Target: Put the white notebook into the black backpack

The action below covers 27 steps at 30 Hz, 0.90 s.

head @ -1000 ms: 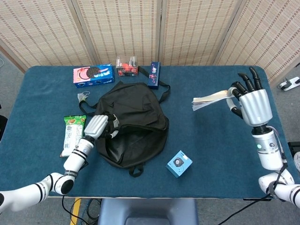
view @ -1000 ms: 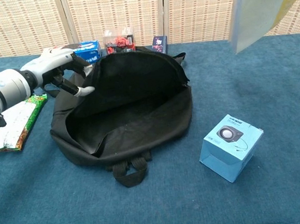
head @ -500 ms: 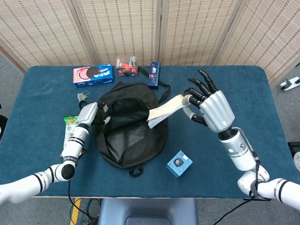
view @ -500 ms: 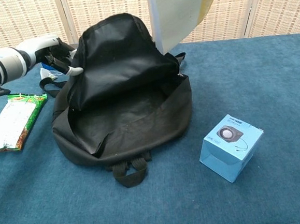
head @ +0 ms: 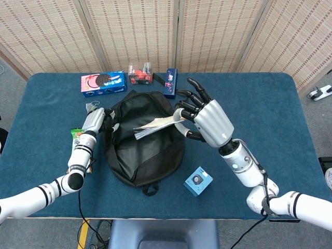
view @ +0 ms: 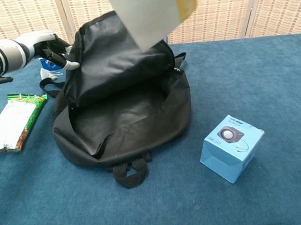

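The black backpack lies in the middle of the blue table, its mouth gaping toward me. My left hand grips the upper flap at its left edge and holds it raised. My right hand holds the white notebook by one end, above the backpack's open mouth. In the chest view the notebook hangs at the top of the frame over the raised flap, and the right hand itself is out of frame.
A light blue box stands right of the backpack near the front edge. A green snack packet lies at the left. Along the back are a blue cookie box, a clear box with red contents and a dark blue box.
My right hand has carried the notebook leftward from the table's right side to above the backpack's mouth. My left hand has pulled the flap up and back, widening the opening.
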{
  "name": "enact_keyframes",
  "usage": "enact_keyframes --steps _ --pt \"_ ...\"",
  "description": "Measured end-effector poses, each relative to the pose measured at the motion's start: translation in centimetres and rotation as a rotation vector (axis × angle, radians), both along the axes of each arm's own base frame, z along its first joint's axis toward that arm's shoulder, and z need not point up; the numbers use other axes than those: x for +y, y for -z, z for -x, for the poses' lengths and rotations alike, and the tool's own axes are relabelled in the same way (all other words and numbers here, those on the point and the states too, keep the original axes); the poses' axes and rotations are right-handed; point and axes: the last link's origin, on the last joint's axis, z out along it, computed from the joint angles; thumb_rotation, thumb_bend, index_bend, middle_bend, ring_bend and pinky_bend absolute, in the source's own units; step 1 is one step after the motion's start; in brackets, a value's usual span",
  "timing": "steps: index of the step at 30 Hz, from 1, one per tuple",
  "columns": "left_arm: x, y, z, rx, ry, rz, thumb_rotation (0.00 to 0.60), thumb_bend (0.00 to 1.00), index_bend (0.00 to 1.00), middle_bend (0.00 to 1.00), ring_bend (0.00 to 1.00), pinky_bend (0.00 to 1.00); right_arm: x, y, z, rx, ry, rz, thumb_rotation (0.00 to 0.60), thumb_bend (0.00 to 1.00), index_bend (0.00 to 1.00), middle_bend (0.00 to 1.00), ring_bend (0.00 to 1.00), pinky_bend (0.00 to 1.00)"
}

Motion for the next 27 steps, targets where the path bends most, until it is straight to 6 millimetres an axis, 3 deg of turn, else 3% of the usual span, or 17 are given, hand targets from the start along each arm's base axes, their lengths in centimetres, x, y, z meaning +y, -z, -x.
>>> enact_keyframes --steps 8,12,27 --pt "0.3 -0.3 0.1 0.014 -0.011 -0.007 0.6 0.51 0.8 0.42 0.32 0.15 0.9 0.0 -1.1 -0.02 -0.028 -0.032 0.6 0.59 0.69 0.47 0.21 0.03" --pt "0.4 -0.5 0.2 -0.001 -0.022 -0.012 0.6 0.51 0.8 0.42 0.32 0.15 0.8 0.9 -1.1 0.019 -0.021 -0.055 0.6 0.59 0.69 0.47 0.21 0.03" --pt "0.4 -1.2 0.0 -0.011 -0.021 -0.009 0.6 0.51 0.8 0.42 0.32 0.15 -0.9 8.8 -2.8 0.127 -0.01 -0.215 0.6 0.59 0.7 0.47 0.21 0.03"
